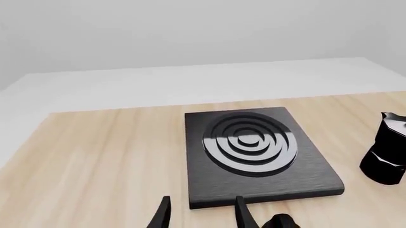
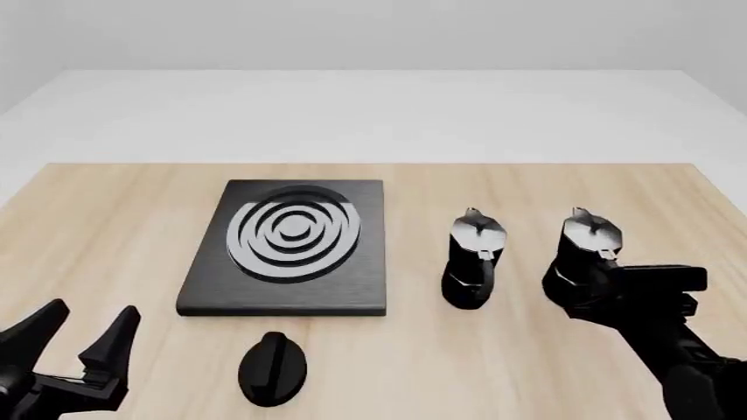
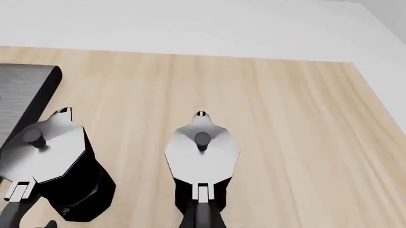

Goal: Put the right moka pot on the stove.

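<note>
The right moka pot (image 2: 587, 238), black with a silver lid, stands on the table at the right, well apart from the stove (image 2: 210, 284). My right gripper (image 2: 580, 293) is at its lower body and handle, and looks shut on the handle. In the right wrist view the pot (image 3: 201, 147) sits centred with its handle at my gripper (image 3: 201, 217). The stove is a black slab with silver rings, left of centre. My left gripper (image 2: 82, 337) is open and empty near the front left edge. In its wrist view the gripper (image 1: 201, 213) points at the stove (image 1: 304, 171).
A second identical moka pot (image 2: 473, 258) stands between the stove and the right pot; it also shows in the right wrist view (image 3: 44, 152) and the left wrist view (image 1: 387, 152). A black oval knob (image 2: 272, 367) lies in front of the stove.
</note>
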Controlling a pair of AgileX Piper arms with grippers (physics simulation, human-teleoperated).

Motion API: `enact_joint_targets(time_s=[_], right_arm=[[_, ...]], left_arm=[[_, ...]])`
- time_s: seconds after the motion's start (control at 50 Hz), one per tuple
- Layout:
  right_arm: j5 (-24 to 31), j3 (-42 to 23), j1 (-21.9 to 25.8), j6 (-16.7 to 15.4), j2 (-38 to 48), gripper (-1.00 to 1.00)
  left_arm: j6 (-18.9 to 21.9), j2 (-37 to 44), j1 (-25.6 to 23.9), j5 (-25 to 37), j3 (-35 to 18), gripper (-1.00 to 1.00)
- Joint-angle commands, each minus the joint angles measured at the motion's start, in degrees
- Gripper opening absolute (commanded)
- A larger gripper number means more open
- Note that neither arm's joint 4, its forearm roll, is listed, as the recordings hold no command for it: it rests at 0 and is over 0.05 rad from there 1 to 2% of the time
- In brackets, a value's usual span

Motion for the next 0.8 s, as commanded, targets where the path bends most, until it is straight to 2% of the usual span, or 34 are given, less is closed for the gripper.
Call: enact_joint_targets(time_s=[0.02, 0.24, 0.38, 0.42, 0.66, 0.8], right_arm=[[0.0, 0.1, -0.5, 0.2, -1.3, -1.00], [6.0, -0.2, 0.0, 2.6, -11.6, -1.00], [11.0, -1.5, 1.8, 2.0, -17.6, -1.00], [10.9, -1.5, 2.2, 2.0, -18.0, -1.00], [21.4, -5.2, 5.2, 4.0, -28.5, -1.00], [29.8, -10.1, 7.8, 5.8, -34.2, -1.00]], left_arm=[[0.0, -0.1, -0.1, 0.2, 0.0, 1.00], [0.2, 1.1, -0.3, -0.9, 0.0, 1.00], [0.4, 0.8, -0.3, -0.7, 0.0, 1.00], [0.4, 0.5, -0.4, -0.4, 0.0, 1.00], [0.4, -0.7, -0.5, 0.7, 0.0, 1.00], [0.4, -0.9, -0.5, 0.8, 0.0, 1.00]])
